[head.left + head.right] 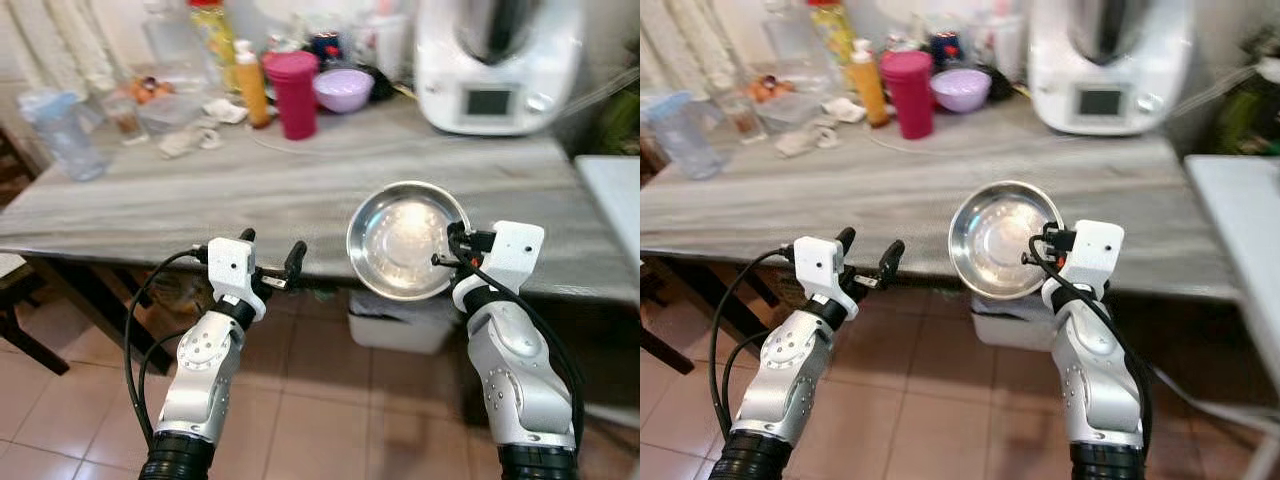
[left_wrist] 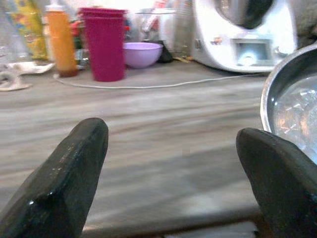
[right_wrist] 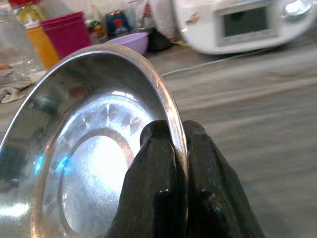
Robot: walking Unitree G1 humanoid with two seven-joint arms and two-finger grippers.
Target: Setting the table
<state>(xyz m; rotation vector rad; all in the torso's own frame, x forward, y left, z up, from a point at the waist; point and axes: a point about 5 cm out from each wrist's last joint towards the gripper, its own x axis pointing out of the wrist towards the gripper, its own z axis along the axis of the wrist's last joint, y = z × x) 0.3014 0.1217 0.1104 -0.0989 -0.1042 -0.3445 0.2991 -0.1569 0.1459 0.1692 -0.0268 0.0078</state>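
A shiny steel plate hangs tilted over the front edge of the grey wooden table, its hollow side facing me. My right gripper is shut on the steel plate's right rim; in the right wrist view both fingers pinch the rim. My left gripper is open with nothing between its fingers, held just in front of the table's edge to the left of the plate. The left wrist view looks across the tabletop between the fingers.
At the table's back stand a magenta cup, an orange bottle, a purple bowl, a white kitchen machine and a clear jug. A white cord lies across the table. A white bin sits below.
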